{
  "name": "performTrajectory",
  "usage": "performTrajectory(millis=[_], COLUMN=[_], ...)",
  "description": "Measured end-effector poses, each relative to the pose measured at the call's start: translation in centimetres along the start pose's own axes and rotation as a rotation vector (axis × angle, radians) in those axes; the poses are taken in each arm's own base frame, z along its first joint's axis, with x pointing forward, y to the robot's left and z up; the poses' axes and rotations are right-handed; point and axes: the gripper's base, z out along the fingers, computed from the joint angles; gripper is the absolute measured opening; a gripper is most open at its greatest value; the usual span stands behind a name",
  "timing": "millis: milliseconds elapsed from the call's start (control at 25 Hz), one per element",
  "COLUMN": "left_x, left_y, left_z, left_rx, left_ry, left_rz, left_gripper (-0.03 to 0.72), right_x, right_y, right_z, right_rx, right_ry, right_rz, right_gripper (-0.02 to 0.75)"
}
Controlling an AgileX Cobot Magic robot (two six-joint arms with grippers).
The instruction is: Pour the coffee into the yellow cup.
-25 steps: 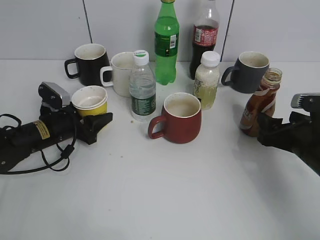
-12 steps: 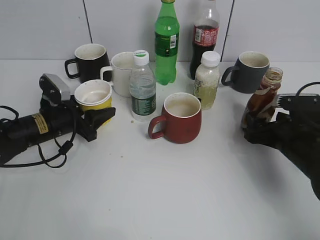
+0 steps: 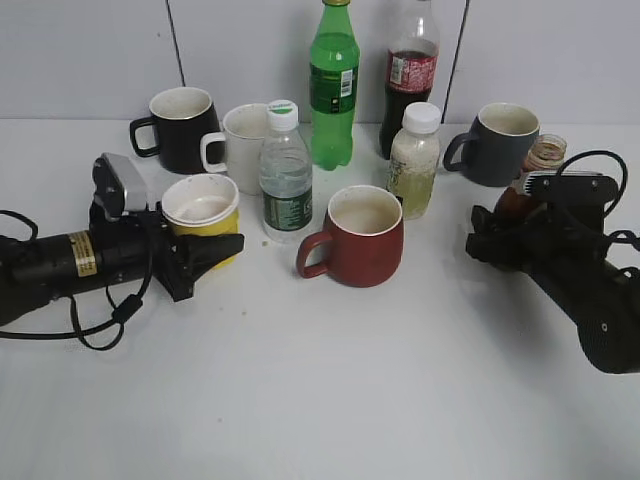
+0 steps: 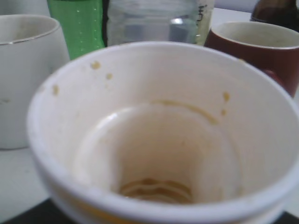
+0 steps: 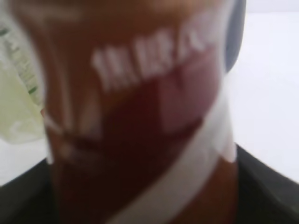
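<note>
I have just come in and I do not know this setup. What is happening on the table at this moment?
Two robot arms are preparing to pour coffee. The left claw holds the yellow cup, which is empty apart from brown stains inside. The right claw is around the coffee bottle, which has no cap and stands almost hidden behind the arm. Other mugs and bottles, among them a red mug, stand between the two. Nothing is poured yet.

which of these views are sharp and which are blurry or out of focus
Exterior view: sharp throughout, even light, soft shadows. Left wrist view: the yellow cup fills the frame, near rim soft, stains inside readable. Right wrist view: the coffee bottle is too close, its label lettering smeared and unreadable.
</note>
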Motion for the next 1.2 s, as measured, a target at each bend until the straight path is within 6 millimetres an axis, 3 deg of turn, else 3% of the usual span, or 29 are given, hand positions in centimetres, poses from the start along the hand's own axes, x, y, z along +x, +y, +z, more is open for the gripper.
performTrajectory(millis=[120,560,920,1200], left_x=[-0.2,-4.6,-4.7,-4.9], left_y=[-0.3,-2.1,-6.4,-8.8], left_z=[0.0,0.4,3.2,4.4], left_rx=[0.034,0.121,0.241,0.307], left_ry=[0.004,-0.039,0.023,0.025], left_rz=[-0.009,0.032,0.044,0.053], left_gripper=[0.386,0.384,0.383,0.383], right_x=[0.0,-0.4,-5.8,-8.4], right_y=[0.0,0.8,2.8,5.6], right_z=[0.2,-0.4,-2.2,-4.1], right_rx=[0.003,-0.09,-0.287,-0.414], right_ry=[-0.004,0.009,-0.079,-0.12], right_rz=[0.0,-0.036,-0.178,-0.363], right_gripper=[0.503,0.503,0.503,0.503])
